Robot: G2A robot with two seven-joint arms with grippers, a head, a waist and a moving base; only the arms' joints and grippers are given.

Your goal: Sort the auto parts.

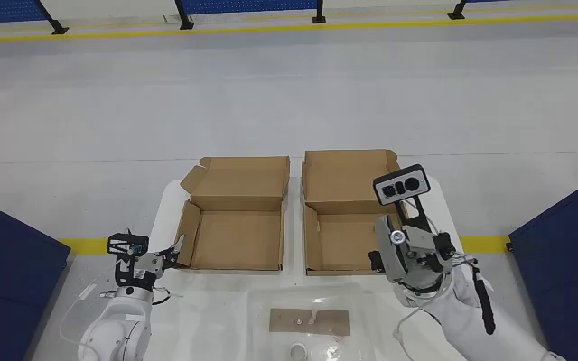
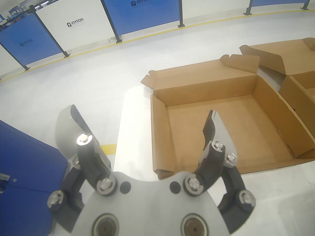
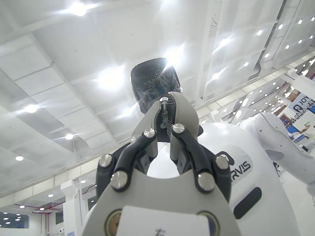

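A black auto part (image 1: pixel 400 187) with pale button marks, wrapped in clear film, is held up high over the near right side of the right cardboard box (image 1: pixel 339 242). My right gripper (image 1: pixel 396 227) is shut on its lower end. In the right wrist view the gripper (image 3: pixel 165 101) points up at the ceiling with the black part (image 3: pixel 153 82) pinched between its jaws. My left gripper (image 1: pixel 172 253) hangs open and holds nothing, just left of the left cardboard box (image 1: pixel 237 239). The left wrist view has that gripper (image 2: pixel 142 114) facing the box (image 2: pixel 221 128), which has nothing in it.
A clear plastic bin with a flat brown piece (image 1: pixel 309 320) lies on the white table (image 1: pixel 217 298) near the front, with a small pale part (image 1: pixel 298 350) at the front edge. Both boxes stand side by side with flaps open. Blue panels flank the table.
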